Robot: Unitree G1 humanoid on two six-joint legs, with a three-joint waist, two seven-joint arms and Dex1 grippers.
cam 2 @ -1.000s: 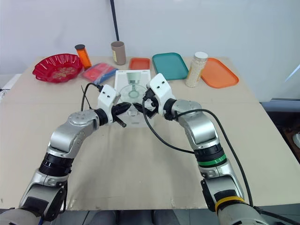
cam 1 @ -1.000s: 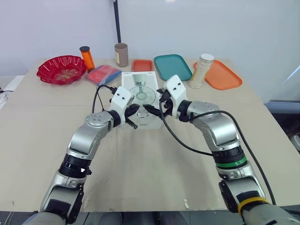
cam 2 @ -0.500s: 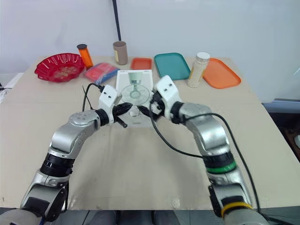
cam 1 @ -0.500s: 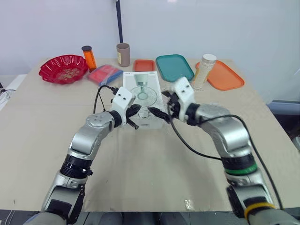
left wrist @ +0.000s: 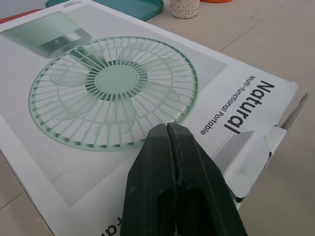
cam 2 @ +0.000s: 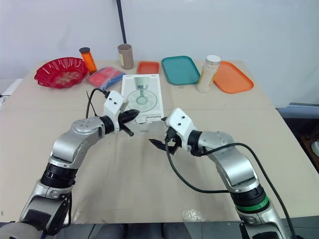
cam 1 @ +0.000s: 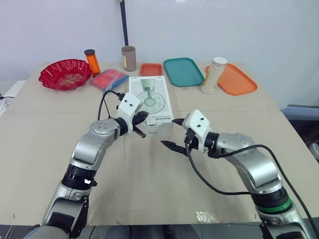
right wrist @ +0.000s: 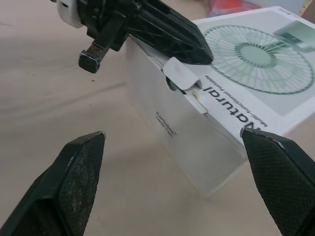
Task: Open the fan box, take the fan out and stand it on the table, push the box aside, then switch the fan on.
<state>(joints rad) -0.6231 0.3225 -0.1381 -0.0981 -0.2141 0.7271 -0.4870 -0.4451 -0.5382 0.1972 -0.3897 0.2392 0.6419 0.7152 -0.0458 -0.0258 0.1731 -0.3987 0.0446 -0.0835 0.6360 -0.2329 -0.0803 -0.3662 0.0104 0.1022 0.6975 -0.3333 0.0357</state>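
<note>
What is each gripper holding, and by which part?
Nothing that shows. Right gripper is open, clear of the white cardboard fan box. Left gripper is shut, tips against the box's end flap, nothing visible between them.

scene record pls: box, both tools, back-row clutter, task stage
fan box: flat on the table, fan picture up, near-end tab poking out
left tool: shut, tips on the box's near top edge, at the tab
right tool: open wide, clear of the box, over the table in front of its near end
back row, robot's left to right: red bowl, orange bottle, red packet, brown cup, small orange tray, teal tray, bead jar, orange tray
task stage: box not yet opened
</note>
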